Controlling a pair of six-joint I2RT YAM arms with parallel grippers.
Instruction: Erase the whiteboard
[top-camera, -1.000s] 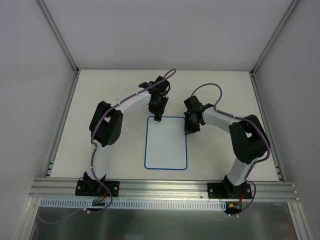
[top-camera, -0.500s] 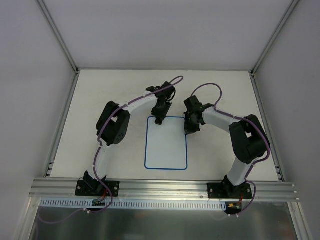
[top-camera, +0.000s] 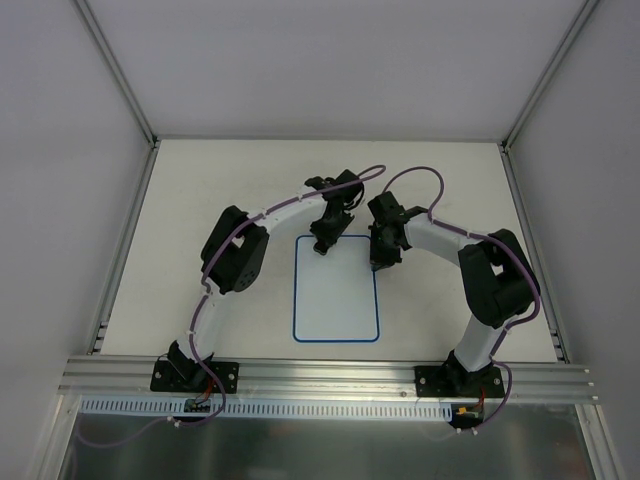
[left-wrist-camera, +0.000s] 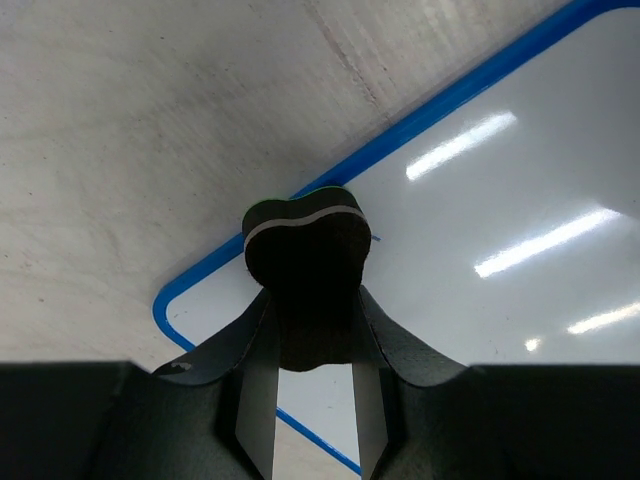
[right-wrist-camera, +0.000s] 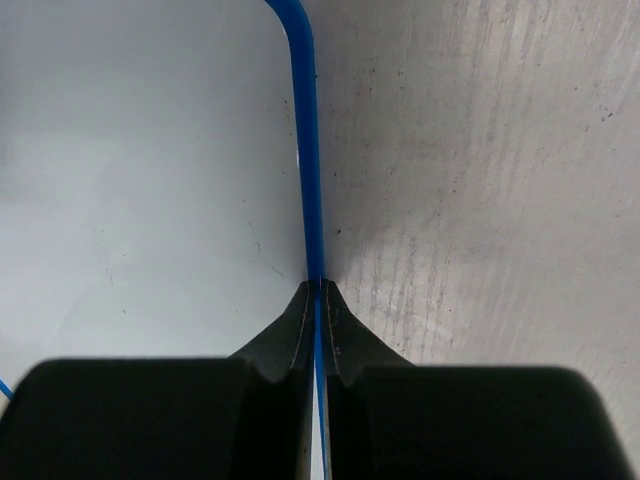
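Observation:
The whiteboard (top-camera: 336, 295), white with a thin blue rim, lies flat mid-table, and its face has a small blue mark beside the eraser. My left gripper (top-camera: 322, 247) is at the board's far edge, shut on a small dark eraser (left-wrist-camera: 305, 262) with a green and pale stripe. The eraser sits just inside the blue rim near a rounded corner of the whiteboard (left-wrist-camera: 500, 250). My right gripper (top-camera: 380, 264) is shut, its tips (right-wrist-camera: 317, 290) right over the board's right rim near the far corner. The whiteboard (right-wrist-camera: 150, 180) shows only tiny specks there.
The pale table (top-camera: 200, 210) extends around the board to white enclosure walls. An aluminium rail (top-camera: 330, 375) runs across the near edge, holding both arm bases. Purple cables loop above each wrist.
My left arm has swung rightward, carrying the eraser along the board's far edge. The board has shifted slightly to the right. The right arm has stayed put.

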